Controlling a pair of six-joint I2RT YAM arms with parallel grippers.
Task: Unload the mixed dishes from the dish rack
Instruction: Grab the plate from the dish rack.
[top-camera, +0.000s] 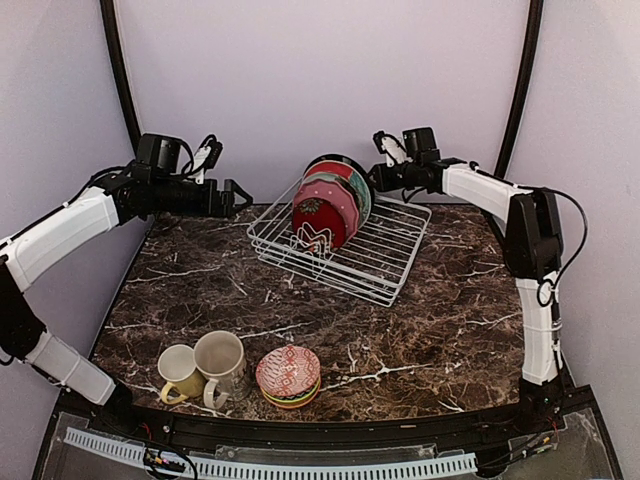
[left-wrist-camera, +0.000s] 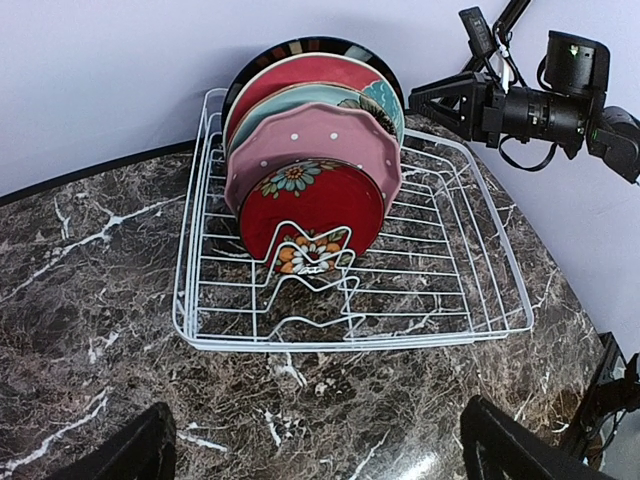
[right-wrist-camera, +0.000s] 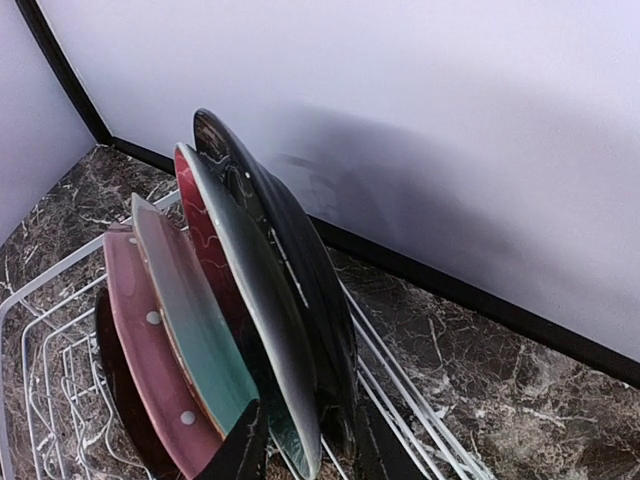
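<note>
The white wire dish rack stands at the back of the marble table with several plates upright in it. From the front they are a small red floral plate, a pink dotted plate, a pale-green plate, a large red plate and a black-rimmed plate. My right gripper reaches in from the right rear. Its fingers sit on either side of the two rearmost plates, close against them. My left gripper hangs open left of the rack, above bare table.
A yellow mug, a beige mug and a stack of small patterned bowls stand near the front edge. The back wall rises just behind the rack. The rack's right half holds no dishes.
</note>
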